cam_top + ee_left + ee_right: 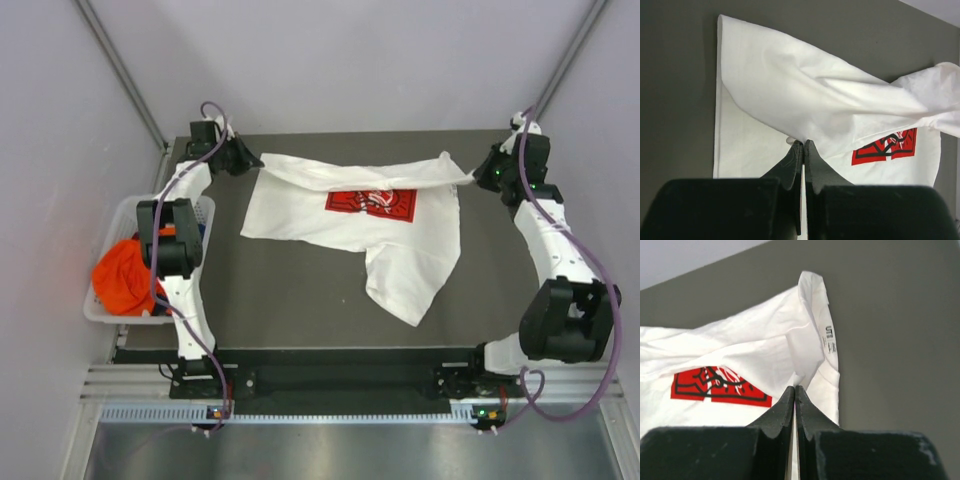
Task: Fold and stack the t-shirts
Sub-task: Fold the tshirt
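Left gripper and right gripper each clenched on white t-shirt far edge, edge spanning left-right, body lying nearward.

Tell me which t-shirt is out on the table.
The white t-shirt with the red print, lying on the table; the orange t-shirt is bunched in the basket on the left.
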